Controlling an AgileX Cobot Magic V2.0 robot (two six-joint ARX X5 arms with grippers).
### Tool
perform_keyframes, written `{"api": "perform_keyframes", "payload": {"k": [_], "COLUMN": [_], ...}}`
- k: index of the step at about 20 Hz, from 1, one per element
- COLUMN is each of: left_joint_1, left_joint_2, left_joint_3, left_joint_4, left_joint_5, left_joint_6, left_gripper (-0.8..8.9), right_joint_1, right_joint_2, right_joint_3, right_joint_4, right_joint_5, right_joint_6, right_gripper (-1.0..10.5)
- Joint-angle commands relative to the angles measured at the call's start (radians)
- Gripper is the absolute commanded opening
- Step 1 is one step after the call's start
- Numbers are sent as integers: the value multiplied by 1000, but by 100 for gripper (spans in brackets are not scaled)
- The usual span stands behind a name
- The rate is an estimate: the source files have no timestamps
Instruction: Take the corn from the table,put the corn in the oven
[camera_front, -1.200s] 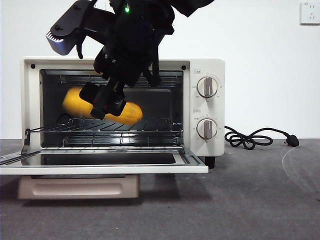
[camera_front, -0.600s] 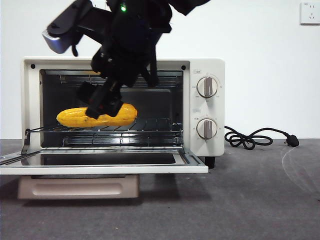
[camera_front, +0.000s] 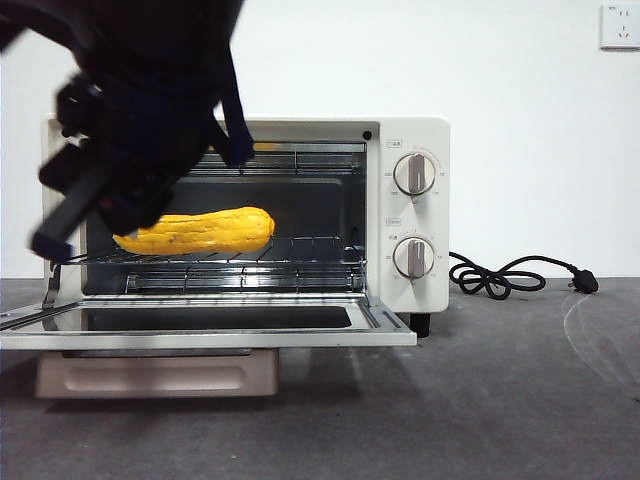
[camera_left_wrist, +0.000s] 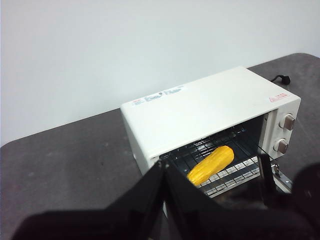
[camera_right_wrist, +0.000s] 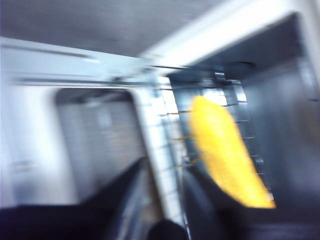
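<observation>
The yellow-orange corn (camera_front: 200, 232) lies on its side on the wire rack inside the cream oven (camera_front: 410, 135), whose door (camera_front: 200, 338) hangs open and flat. My right gripper (camera_front: 70, 220) is a big dark blur in front of the oven's left part, apart from the corn. The blurred right wrist view shows its jaws (camera_right_wrist: 165, 170) open and empty, with the corn (camera_right_wrist: 225, 150) just beyond them. My left gripper (camera_left_wrist: 163, 167) is shut and held high and well back, looking down on the oven (camera_left_wrist: 200, 107) and the corn (camera_left_wrist: 211, 164).
The oven stands on the dark grey table (camera_front: 500, 400). Its black cord and plug (camera_front: 510, 275) lie to the oven's right. Two round knobs (camera_front: 414, 215) sit on its right panel. The door's beige handle (camera_front: 155, 375) hangs below the open door. A wall socket (camera_front: 620, 25) is at top right.
The corn went from held and tilted in the right gripper to lying on the rack. The right gripper let go and has pulled out toward the left and the camera.
</observation>
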Motion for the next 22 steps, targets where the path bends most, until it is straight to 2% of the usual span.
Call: {"api": "perform_keyframes", "payload": {"k": [1, 4, 9, 10, 12, 15, 18, 20, 22], "left_joint_1": [-11, -10, -7, -1, 25, 100, 220, 324, 443], "left_joint_2": [47, 124, 225, 240, 249, 235, 189, 151, 116], "left_joint_3": [-11, -11, -11, -12, -33, -114, -245, -332, -409], "left_joint_4": [28, 59, 93, 90, 90, 98, 139, 173, 195], "left_joint_5": [0, 0, 54, 76, 125, 211, 310, 443, 632], "left_joint_6": [53, 128, 216, 218, 221, 220, 216, 190, 186], "left_gripper": [-6, -7, -8, -8, -8, -8, -8, -9, -9], "right_joint_1": [33, 64, 52, 39, 8, -80, -215, -320, -426], "right_joint_2": [-59, -148, -343, -384, -452, -534, -580, -585, -583], "right_joint_3": [5, 5, 5, 5, 5, 5, 5, 5, 5], "right_joint_4": [-55, -211, -510, -550, -599, -634, -652, -673, -696], "right_joint_5": [3, -52, -314, -346, -357, -422, -582, -708, -837], "right_joint_6": [85, 157, 379, 409, 451, 477, 504, 503, 492], "right_gripper": [-11, -11, -11, -11, -11, -11, -11, -11, -11]}}
